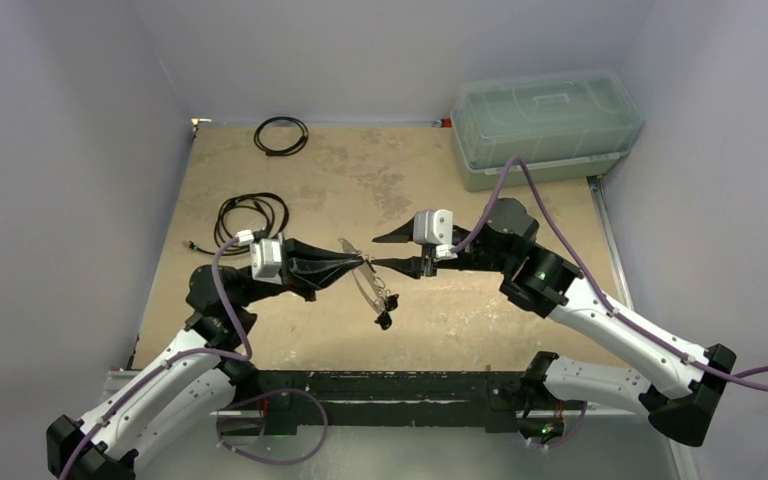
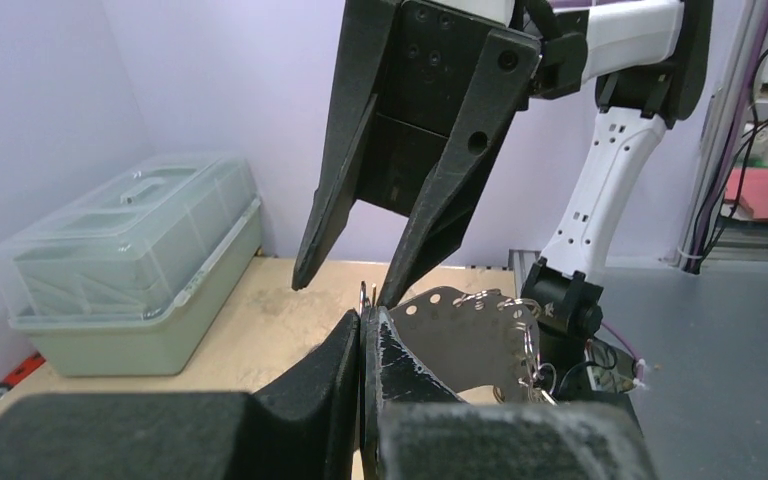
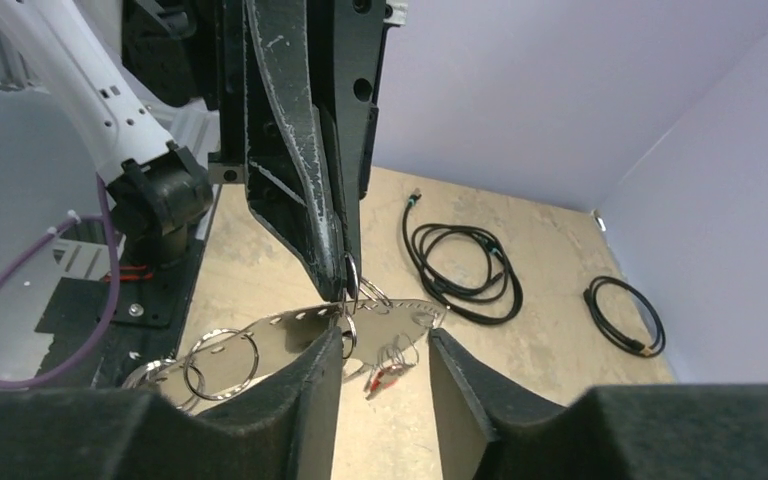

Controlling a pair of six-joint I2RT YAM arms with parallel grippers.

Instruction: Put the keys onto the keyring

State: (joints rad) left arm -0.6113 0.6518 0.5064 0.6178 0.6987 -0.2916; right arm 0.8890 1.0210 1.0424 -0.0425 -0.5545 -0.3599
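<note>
The keyring (image 1: 364, 282) is a flat silver-grey plate with holes along its rim, and it hangs tilted above the table. My left gripper (image 1: 357, 265) is shut on its upper edge, at a small split ring (image 3: 351, 274). Small keys (image 1: 385, 314) dangle from its lower end. A red-headed key (image 3: 380, 378) hangs under the plate (image 3: 280, 335) in the right wrist view. My right gripper (image 1: 388, 252) is open and empty, facing the left one. Its fingers (image 3: 310, 385) are beside the plate. The left wrist view shows the plate (image 2: 460, 340) beyond my shut jaws and the open right gripper (image 2: 345, 288) above.
A translucent lidded box (image 1: 545, 125) stands at the back right. A black coiled cord (image 1: 250, 215) lies behind the left arm. A thin black cable loop (image 1: 281, 135) lies at the back. Several loose split rings (image 3: 222, 362) hang on the plate.
</note>
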